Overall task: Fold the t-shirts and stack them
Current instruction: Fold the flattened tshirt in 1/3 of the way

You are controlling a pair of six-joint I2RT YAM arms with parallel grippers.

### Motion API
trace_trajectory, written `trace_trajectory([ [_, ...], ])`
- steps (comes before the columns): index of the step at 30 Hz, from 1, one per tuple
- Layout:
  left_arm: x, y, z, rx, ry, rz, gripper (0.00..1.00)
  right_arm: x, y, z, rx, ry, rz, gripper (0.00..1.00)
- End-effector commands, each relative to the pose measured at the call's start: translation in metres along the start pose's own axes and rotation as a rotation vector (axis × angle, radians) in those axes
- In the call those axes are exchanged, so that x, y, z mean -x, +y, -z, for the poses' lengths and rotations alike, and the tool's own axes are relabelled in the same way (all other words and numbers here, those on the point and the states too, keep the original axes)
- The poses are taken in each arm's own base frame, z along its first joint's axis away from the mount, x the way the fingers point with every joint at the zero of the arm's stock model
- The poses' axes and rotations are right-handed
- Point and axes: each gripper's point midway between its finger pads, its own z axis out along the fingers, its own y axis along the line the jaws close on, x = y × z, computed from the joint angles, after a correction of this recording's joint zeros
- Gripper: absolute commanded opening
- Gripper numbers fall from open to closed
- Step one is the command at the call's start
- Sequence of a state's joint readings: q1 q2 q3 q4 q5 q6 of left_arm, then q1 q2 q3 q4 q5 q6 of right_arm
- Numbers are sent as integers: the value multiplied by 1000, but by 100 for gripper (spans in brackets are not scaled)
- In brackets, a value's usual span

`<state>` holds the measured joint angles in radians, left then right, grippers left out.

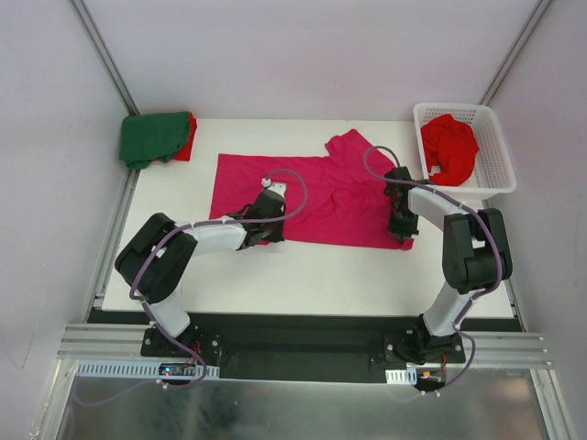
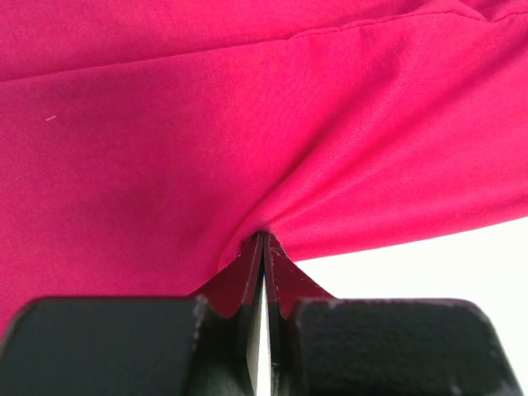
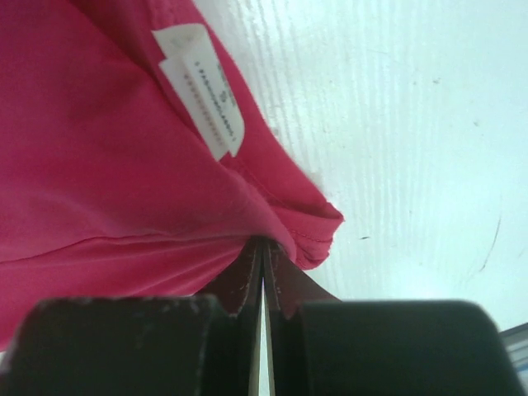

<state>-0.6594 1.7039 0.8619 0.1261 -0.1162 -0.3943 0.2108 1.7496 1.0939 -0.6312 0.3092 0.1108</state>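
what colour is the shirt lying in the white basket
Red. The shirt shows best in the top view.

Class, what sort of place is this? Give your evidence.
Probably a robotics lab bench: two robot arms bolted to a metal rail, a white table between plain walls, a pink t-shirt spread on it.

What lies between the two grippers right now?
Only the magenta-pink t-shirt: its near hem stretches from the left gripper to the right gripper, both shut on it. The top view shows this.
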Motion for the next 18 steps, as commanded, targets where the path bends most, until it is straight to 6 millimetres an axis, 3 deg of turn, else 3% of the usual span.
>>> trace_trajectory([
  [1, -12, 26, 7, 91, 32, -18, 0, -9, -35, 7, -125, 22, 5, 1],
  [18, -17, 50, 13, 137, 32, 0, 0, -9, -66, 11, -241, 32, -26, 1],
])
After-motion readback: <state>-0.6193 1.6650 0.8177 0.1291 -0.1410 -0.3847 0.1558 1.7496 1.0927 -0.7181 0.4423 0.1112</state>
